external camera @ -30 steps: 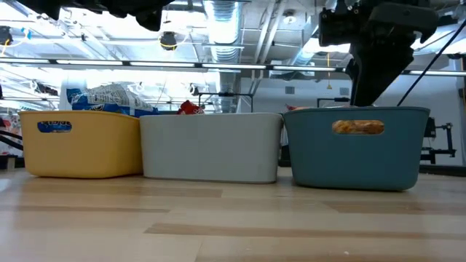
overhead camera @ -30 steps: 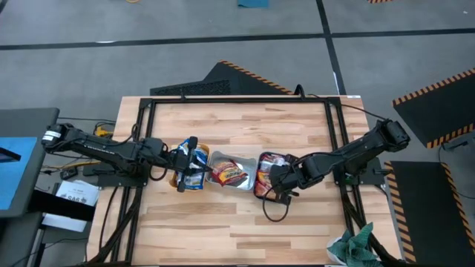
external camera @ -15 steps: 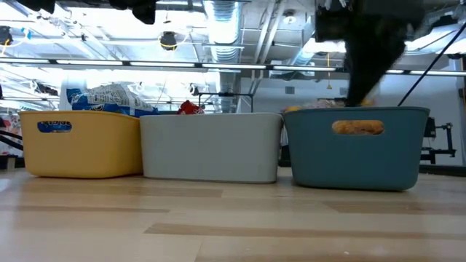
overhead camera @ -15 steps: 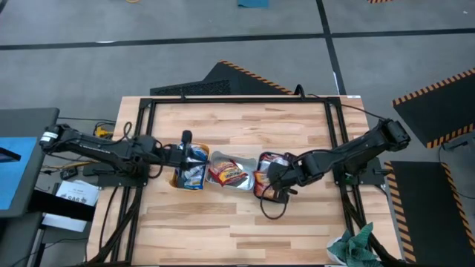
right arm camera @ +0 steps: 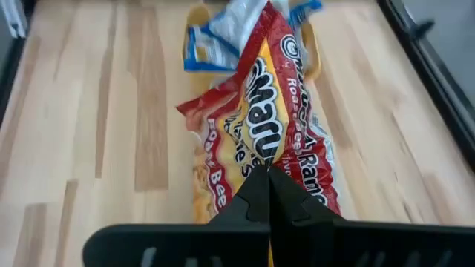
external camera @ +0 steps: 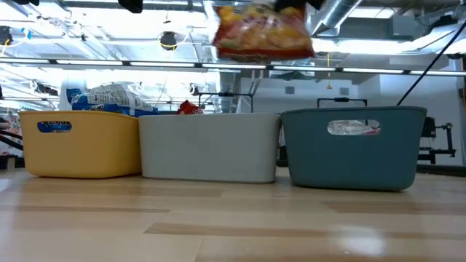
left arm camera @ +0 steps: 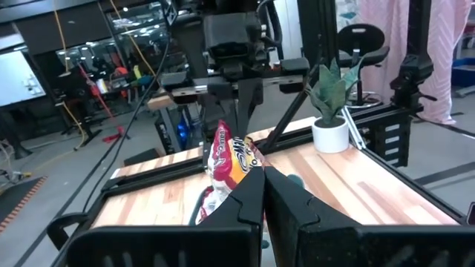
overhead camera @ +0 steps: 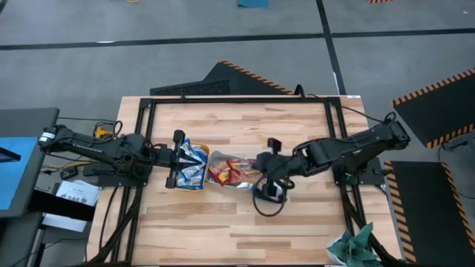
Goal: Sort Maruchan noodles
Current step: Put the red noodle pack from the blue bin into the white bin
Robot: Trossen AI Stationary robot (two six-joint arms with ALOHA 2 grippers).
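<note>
Sorting is mid-transfer right now, I'd say: the right gripper has its fingers pinched tight on the edge of a red-orange Maruchan packet and carries it in the air above the middle clear tray, well clear of the rim in the low view. That tray already has red packets in it, so it looks like the right home. Blue-and-white packets sit piled in the orange tray, and the teal tray shows something pale through its handle slot. The left gripper waits by the orange tray, fingers closed with nothing in them. Next move, I reckon: centre the packet over the clear tray, lower a bit, then let go so it doesn't catch the wall.
</note>
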